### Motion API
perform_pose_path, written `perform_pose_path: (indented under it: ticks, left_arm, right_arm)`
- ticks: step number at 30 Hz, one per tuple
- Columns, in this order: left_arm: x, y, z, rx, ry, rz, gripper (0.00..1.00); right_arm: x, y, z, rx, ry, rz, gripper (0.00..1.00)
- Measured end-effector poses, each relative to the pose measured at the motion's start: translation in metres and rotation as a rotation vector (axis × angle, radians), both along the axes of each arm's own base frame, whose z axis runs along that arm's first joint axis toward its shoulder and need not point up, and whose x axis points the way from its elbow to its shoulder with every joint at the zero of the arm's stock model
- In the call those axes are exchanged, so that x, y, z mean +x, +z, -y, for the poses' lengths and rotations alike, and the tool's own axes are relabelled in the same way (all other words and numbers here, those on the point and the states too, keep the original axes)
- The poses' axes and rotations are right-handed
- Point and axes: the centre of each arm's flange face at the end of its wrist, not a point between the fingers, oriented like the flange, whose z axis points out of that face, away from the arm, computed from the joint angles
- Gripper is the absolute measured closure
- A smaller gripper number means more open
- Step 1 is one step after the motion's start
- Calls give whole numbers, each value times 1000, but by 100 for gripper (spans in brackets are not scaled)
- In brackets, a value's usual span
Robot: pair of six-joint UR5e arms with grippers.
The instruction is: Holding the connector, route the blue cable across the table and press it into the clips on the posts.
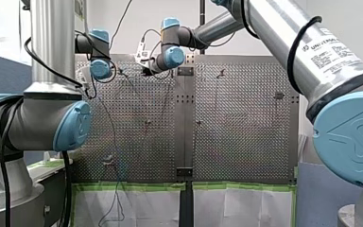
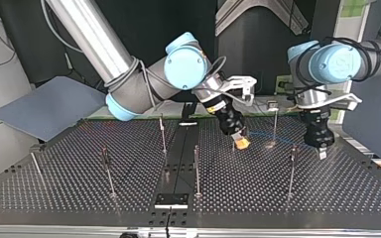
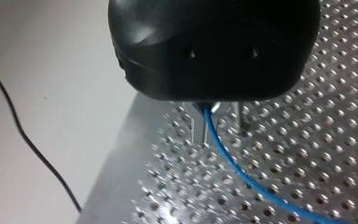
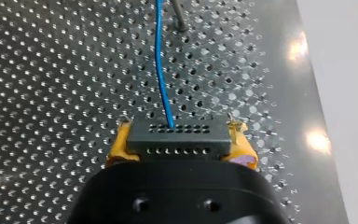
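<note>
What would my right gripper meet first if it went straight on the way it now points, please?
Probably the perforated table, just ahead of the connector in my right gripper, before the post; depth is unclear.

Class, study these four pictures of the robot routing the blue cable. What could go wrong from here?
The cable leaves the connector, clamped in my right end effector, at one spot; a hard pull might strain that joint or drag the connector loose.
The cable runs close by a post; it may snag there or pass on the wrong side.
My left end effector works fairly near the right one, so a bump seems possible.
</note>
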Motion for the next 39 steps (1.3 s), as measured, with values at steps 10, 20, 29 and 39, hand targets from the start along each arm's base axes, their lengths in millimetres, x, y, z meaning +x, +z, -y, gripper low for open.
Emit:
perform_pose_path:
  ticks: [10,20,29,39]
  left_arm:
    - [15,1,-15,0,13,21,100]
    - [27,-3,-19,-8,-50,46,100]
    - [51,-3,-26,-30,-61,62,100]
    - [75,-25,-36,-27,-58,36,100]
  right_arm:
    - [1,-1,11,-1,0,8,100]
    - [12,-2,21,-12,9,23,100]
    - [15,3,31,-25,7,38,100]
    - [8,1,45,-20,-15,35,100]
